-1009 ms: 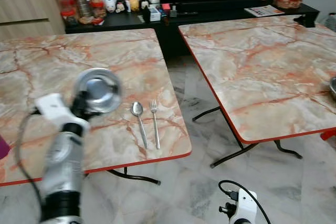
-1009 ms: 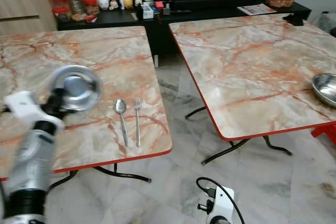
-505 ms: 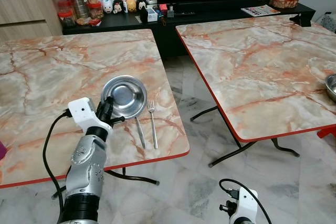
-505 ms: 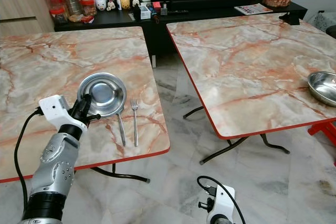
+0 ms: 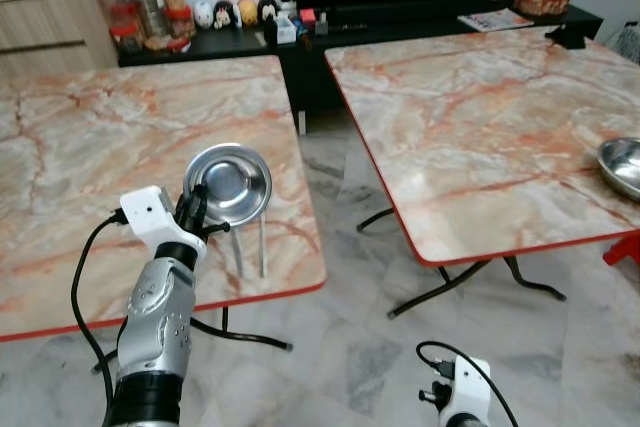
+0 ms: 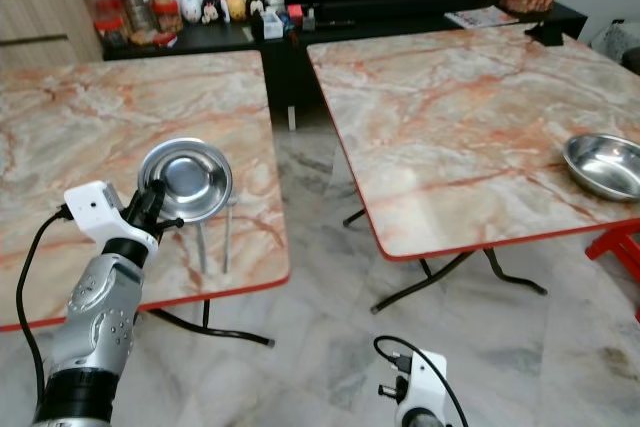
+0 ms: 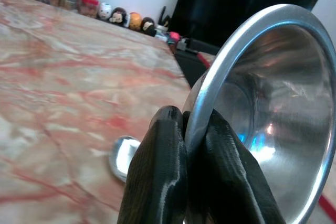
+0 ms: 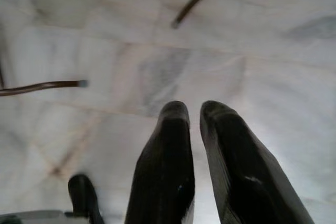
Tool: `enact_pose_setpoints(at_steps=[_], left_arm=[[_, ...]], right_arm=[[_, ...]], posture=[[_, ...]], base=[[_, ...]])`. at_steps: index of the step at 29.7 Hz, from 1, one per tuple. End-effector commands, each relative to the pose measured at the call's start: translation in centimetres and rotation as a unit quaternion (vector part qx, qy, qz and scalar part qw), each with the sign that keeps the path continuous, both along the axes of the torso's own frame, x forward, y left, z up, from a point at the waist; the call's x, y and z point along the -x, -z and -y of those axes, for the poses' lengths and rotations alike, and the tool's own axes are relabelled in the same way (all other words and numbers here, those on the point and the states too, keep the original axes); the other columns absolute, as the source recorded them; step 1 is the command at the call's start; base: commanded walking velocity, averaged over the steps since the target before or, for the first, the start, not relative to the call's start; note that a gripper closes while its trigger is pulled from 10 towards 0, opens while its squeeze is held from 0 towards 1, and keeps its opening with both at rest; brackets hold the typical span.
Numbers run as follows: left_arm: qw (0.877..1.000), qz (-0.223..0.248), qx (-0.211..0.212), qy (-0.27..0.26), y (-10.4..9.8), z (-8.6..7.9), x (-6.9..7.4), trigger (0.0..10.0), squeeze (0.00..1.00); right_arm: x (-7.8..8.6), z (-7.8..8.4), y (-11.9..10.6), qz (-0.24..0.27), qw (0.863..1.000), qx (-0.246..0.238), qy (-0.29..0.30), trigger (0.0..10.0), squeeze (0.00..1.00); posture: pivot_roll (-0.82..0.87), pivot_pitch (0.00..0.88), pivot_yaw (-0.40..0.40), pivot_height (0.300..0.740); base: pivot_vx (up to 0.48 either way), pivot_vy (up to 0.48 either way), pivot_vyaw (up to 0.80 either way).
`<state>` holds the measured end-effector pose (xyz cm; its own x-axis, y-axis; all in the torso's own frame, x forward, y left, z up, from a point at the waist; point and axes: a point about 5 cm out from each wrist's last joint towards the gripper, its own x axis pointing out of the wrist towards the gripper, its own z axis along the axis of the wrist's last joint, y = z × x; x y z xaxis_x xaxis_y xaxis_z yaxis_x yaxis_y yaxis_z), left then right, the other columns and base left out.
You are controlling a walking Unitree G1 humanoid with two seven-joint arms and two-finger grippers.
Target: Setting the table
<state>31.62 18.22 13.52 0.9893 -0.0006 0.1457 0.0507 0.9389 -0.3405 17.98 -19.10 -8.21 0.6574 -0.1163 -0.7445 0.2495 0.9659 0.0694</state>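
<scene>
Marble-patterned table [image 5: 80, 147] at left: left claw [image 5: 192, 209] clamped on the rim of a steel bowl [image 5: 228, 183], tilted with its opening facing the camera, above spoon [image 7: 122, 157] and fork [image 5: 262, 247]. Second bowl [image 6: 604, 163] lies on the right-hand table [image 5: 480, 137]. Right claw [image 8: 191, 113], fingers nearly together, hangs over the floor [image 5: 340, 347].

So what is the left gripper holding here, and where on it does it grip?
The left gripper holds the steel bowl by its rim, one finger on each side. The right gripper holds nothing.
</scene>
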Motion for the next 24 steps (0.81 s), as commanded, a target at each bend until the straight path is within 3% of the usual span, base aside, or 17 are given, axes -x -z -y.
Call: enact_pose_setpoints(at_steps=[1,5,18,24], left_arm=[[1.0,0.012,-0.009,-0.016,-0.6,-0.9,0.1,10.0,0.0],[1.0,0.012,-0.01,-0.016,-0.6,-1.0,0.1,10.0,0.0],[0.999,0.011,-0.015,-0.039,-0.7,-2.5,0.9,10.0,0.0],[0.997,-0.024,-0.043,-0.054,1.1,-3.9,2.0,10.0,0.0]], right_arm=[[-0.4,-0.5,-0.1,0.005,1.0,0.001,-0.01,10.0,0.0],[-0.4,-0.6,-0.1,0.005,1.0,-0.002,-0.004,10.0,0.0],[-0.1,-0.8,0.0,0.001,1.0,-0.004,-0.011,10.0,0.0],[0.1,-0.8,0.1,-0.003,1.0,-0.005,-0.012,10.0,0.0]], posture=[[0.05,0.0,0.017,0.74],[0.05,0.0,0.018,0.74],[0.06,0.0,0.015,0.74],[0.07,0.0,0.013,0.74]], base=[[0.0,-0.319,0.8],[0.0,-0.322,0.8],[0.0,-0.316,0.0],[0.0,-0.155,0.0]])
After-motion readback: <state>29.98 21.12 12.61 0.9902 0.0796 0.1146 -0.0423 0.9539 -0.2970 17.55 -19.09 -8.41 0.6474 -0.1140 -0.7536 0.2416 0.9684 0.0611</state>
